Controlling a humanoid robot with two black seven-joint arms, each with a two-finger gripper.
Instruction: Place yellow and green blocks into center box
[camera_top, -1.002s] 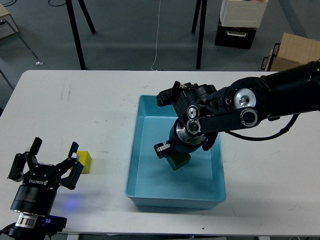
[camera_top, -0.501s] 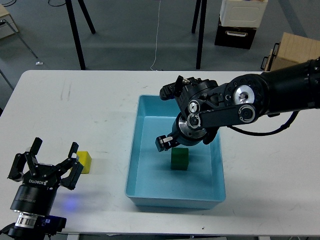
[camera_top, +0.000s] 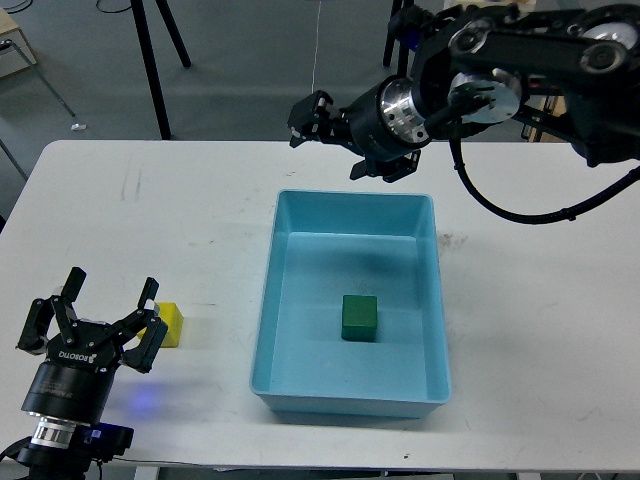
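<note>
The green block (camera_top: 359, 317) lies alone on the floor of the light blue box (camera_top: 268, 300) in the middle of the white table. The yellow block (camera_top: 169, 323) sits on the table to the left of the box. My left gripper (camera_top: 98, 318) is open at the front left, its fingers just left of the yellow block and not touching it. My right gripper (camera_top: 326, 133) is open and empty, held high above the box's far rim.
The white table (camera_top: 150, 220) has its front edge close to my left gripper. Behind the table, black tripod legs (camera_top: 148, 60) stand on the floor, with a wooden cabinet (camera_top: 590, 100) at the far right.
My right gripper let go of the green block, which now rests in the box, and rose up and back out of the box. My left gripper has hardly moved.
</note>
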